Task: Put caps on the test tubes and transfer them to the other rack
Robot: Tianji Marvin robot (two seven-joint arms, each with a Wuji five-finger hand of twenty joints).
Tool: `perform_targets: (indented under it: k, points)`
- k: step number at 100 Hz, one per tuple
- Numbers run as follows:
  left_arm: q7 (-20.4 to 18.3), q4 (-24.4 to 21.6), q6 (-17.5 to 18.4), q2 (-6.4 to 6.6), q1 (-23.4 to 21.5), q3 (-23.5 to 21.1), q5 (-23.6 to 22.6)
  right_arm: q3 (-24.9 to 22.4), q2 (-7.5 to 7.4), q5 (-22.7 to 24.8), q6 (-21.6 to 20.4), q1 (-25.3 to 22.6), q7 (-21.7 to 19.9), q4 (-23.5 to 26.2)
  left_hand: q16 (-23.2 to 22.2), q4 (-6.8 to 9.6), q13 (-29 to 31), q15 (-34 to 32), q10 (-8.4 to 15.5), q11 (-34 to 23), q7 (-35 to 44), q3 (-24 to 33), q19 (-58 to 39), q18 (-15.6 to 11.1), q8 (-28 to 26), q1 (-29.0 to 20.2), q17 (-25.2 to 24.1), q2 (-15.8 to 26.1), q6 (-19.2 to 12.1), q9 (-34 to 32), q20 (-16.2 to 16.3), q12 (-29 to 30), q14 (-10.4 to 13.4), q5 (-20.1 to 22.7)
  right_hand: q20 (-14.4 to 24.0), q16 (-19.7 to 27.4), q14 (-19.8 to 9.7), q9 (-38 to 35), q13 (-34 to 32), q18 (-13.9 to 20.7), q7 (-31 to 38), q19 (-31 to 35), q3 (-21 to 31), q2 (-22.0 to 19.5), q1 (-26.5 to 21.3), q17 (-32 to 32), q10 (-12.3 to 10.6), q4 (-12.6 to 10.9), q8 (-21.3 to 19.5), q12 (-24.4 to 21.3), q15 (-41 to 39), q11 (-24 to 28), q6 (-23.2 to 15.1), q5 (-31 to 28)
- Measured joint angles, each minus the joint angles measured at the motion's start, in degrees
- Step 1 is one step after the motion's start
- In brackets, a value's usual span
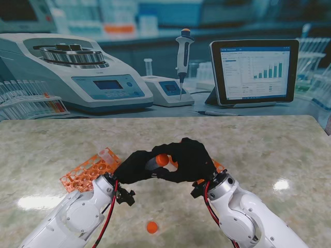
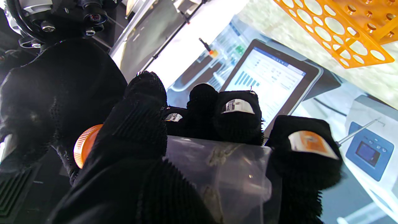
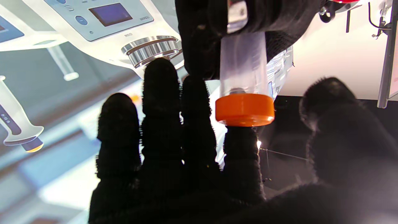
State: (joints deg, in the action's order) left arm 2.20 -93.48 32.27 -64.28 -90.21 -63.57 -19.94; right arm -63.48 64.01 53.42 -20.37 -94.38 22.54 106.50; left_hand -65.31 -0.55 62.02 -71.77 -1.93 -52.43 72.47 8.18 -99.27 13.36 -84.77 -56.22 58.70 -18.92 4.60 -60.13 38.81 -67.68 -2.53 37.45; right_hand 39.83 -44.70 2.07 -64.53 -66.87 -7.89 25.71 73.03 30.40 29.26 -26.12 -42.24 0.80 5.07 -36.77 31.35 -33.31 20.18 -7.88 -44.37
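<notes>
The left hand (image 1: 135,166) is closed around a clear test tube (image 2: 217,174), its fingers (image 2: 238,116) wrapped over the barrel, and holds it raised off the surface with the long axis tilted steeply, the mouth end pointing up and leaning toward the right hand (image 1: 192,160). An orange cap (image 3: 245,109) sits on that mouth end; whether it is fully seated cannot be told. The right hand meets the left at the cap: in its wrist view the fingers (image 3: 160,102) stand spread and slightly curled beside the cap, with one fingertip just under it and the thumb apart, so it seems to grip nothing firmly. The coming press or twist likely turns on the right hand working along the tube's axis. Beyond the left hand lies an orange rack (image 1: 89,171) holding another clear tube (image 1: 107,155); orange showing behind the right hand is probably the second rack. Nearer the robot a loose orange cap (image 1: 151,227) rests on the pale marbled surface (image 1: 269,150), backed by a printed laboratory backdrop (image 1: 155,62).
</notes>
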Motion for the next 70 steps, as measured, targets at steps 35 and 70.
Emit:
perform_targets:
  k: [35,70]
  points:
    - [0.05,0.17,0.05,0.1,-0.38,-0.07,-0.11,0.86,0.01,0.25,-1.76,1.17,1.02,-1.86,0.0,0.0,0.0,0.0,0.0,0.0,0.0,-0.01,0.0,0.0,0.0,0.0,0.0,-0.03,0.54,0.0,0.0,0.0,0.0,0.59,-1.89,0.01,-2.26,0.26,-0.89,1.32,5.47,-1.53,4.72,8.07,-13.74,-4.16,1.06,2.73,2.96,2.61,-0.07,2.84,-0.61,0.35]
    - [0.03,0.16,0.6,0.34,-1.11,-0.28,-0.42,1.64,-0.31,-2.12,-5.85,3.26,-3.79,-2.81,0.0,0.0,0.0,0.0,-0.07,0.0,0.02,-0.01,0.0,0.0,0.0,0.0,-0.53,-0.6,0.94,-0.11,0.0,0.0,-0.04,1.35,-6.65,1.98,-2.78,-3.09,-2.82,2.04,16.48,-4.88,7.18,10.21,-19.58,-7.23,1.23,4.8,8.39,8.9,1.0,4.05,-0.68,1.05]
